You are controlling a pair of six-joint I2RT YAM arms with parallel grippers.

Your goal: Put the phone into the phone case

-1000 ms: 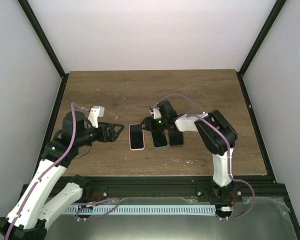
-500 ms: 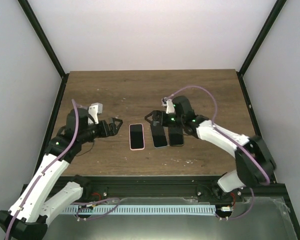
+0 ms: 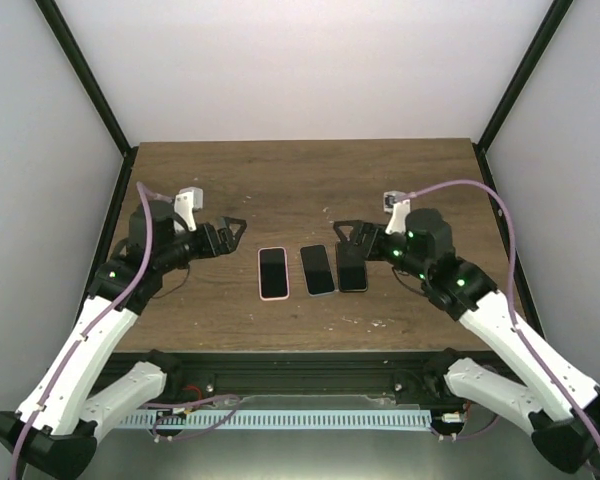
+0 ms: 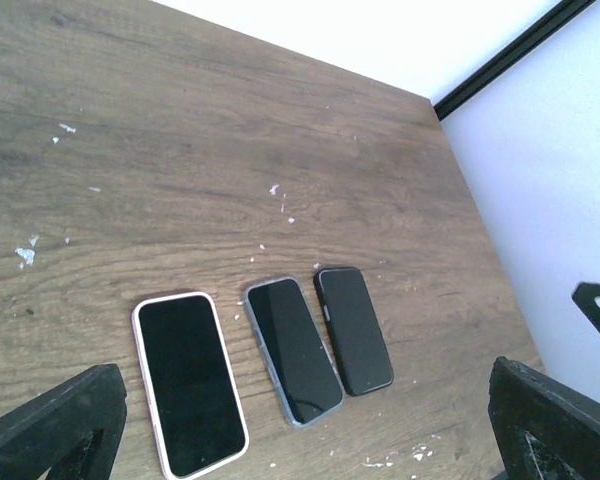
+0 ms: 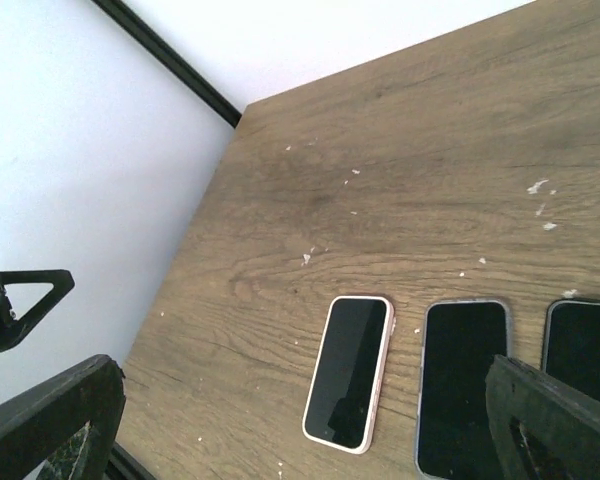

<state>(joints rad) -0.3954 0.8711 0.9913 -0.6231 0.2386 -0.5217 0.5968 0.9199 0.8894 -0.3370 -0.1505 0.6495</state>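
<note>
Three phones lie side by side, screens up, on the wooden table. The left one has a pink-white case [image 3: 273,272], the middle one a clear bluish case [image 3: 317,268], the right one a black case [image 3: 351,266]. My left gripper [image 3: 237,233] is open and empty, left of the pink-cased phone and above the table. My right gripper [image 3: 342,240] is open and empty, just beyond the black-cased phone. The left wrist view shows the pink-cased [image 4: 190,382], bluish-cased [image 4: 292,348] and black-cased [image 4: 353,328] phones. The right wrist view shows the pink-cased [image 5: 349,371] and bluish-cased [image 5: 462,385] phones.
The brown table [image 3: 300,180] is flecked with small white specks. Black frame posts stand at the back corners, with white walls around. A black rail [image 3: 310,370] runs along the near edge by the arm bases.
My right arm has drawn back to the right, off the phones, and now stretches out from the right. My left gripper has shifted slightly farther back. The three phones have not moved.
</note>
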